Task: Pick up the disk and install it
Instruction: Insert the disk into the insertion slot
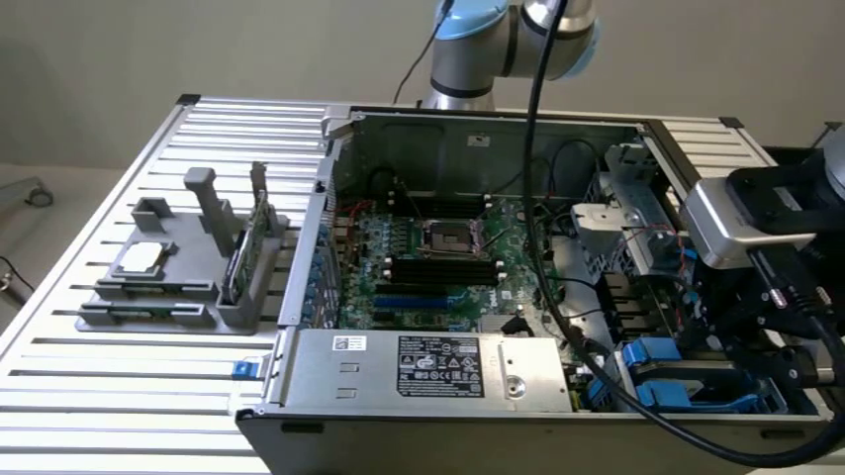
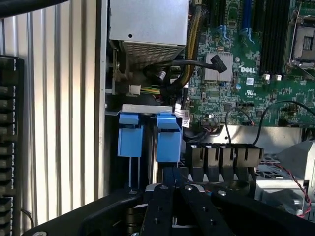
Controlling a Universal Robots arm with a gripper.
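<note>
The disk (image 2: 169,143) is sitting on edge in its blue carrier in the drive bay, at the corner of the computer case (image 1: 462,117) beside the power supply (image 2: 147,22), with a second blue carrier (image 2: 130,140) standing next to it. I'm seeing the gripper (image 2: 172,172) pressing its fingers together, pinching nothing, tips hanging just off the disk's carrier. Not managing to tell if they're touching.

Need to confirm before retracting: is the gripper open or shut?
Shut: on the gripper, the two fingers press together with no gap in the wrist view, tips close to a blue carrier.
</note>
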